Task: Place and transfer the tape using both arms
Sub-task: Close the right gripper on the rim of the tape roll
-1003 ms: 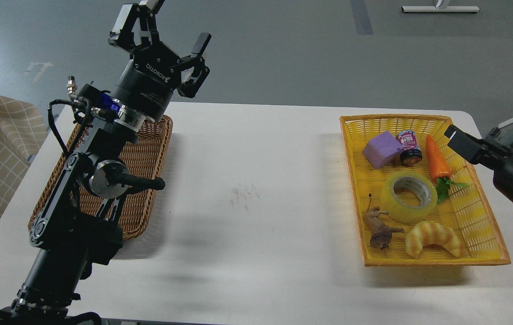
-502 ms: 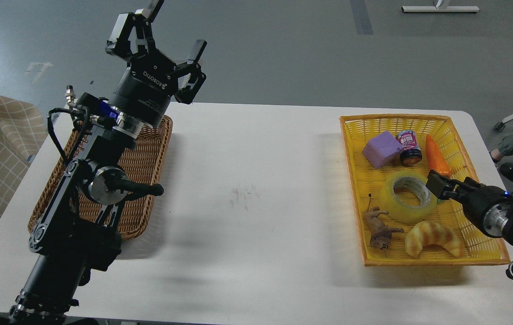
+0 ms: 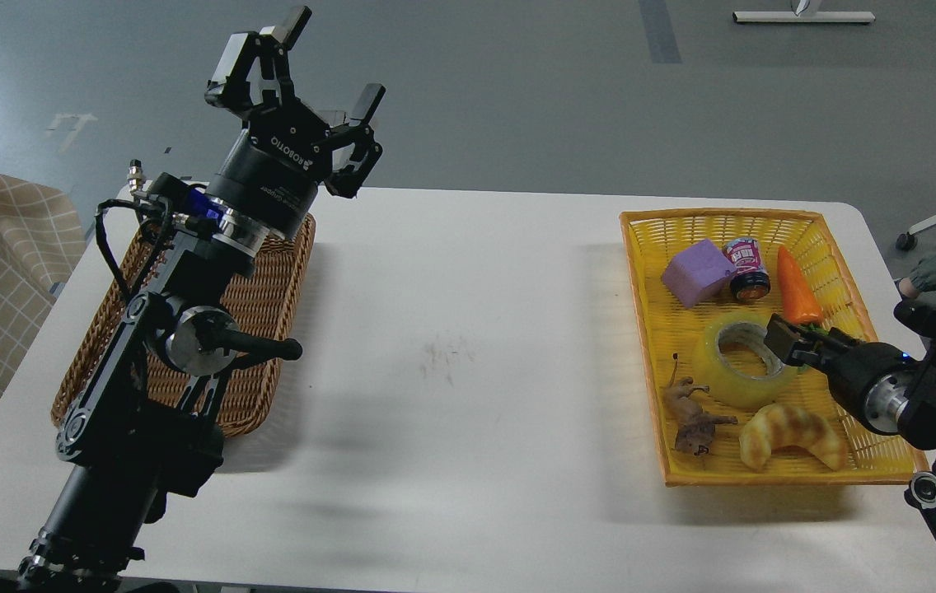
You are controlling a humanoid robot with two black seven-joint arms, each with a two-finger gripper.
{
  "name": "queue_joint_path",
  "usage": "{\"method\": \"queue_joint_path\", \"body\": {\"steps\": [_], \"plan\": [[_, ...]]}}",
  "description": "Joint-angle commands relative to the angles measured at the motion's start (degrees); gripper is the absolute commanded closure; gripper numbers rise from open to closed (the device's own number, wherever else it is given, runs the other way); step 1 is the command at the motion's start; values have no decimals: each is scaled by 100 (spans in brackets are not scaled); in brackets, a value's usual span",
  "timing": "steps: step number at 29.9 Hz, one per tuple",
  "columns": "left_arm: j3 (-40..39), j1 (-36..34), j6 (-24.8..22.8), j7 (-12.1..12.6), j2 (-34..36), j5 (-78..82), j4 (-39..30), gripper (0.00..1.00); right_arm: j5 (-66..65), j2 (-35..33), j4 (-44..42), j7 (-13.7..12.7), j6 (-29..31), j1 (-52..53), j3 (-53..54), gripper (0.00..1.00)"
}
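Right hand [image 3: 783, 340] overlaps tape [image 3: 736, 365] lying flat, core upward.

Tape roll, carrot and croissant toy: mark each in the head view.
tape roll [image 3: 727, 387], head view, on its glossy yellow front wall
carrot [image 3: 796, 290], head view, mid orange body
croissant toy [image 3: 789, 432], head view, centre of its arch

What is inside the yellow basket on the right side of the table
The yellow basket holds the tape, a purple block, a can, carrot, croissant and animal figure. The right gripper covers the tape's right edge.
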Motion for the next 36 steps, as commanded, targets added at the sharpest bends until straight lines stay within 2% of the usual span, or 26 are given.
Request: {"method": "queue_joint_path", "body": {"steps": [1,8,12,18,32,34,36], "plan": [[4,1,4,1,17,0,1,2,0,14,-72,0,0,-14,-35,23],[13,19,31,10,17,0,1,2,0,129,-292,0,0,3,-70,25],[4,45,40,10,-1,0,1,2,0,137,-415,-17,0,117,-298,33],[4,71,48,10,-1,0,9,2,0,164,-538,-35,0,258,-351,37],[4,63,101,19,17,9,141,2,0,173,-574,-79,0,276,-413,41],[13,63,162,19,17,9,141,2,0,164,-574,-114,9,285,-413,50],[13,63,171,19,17,9,141,2,0,173,-574,-140,9,285,-404,53]]}}
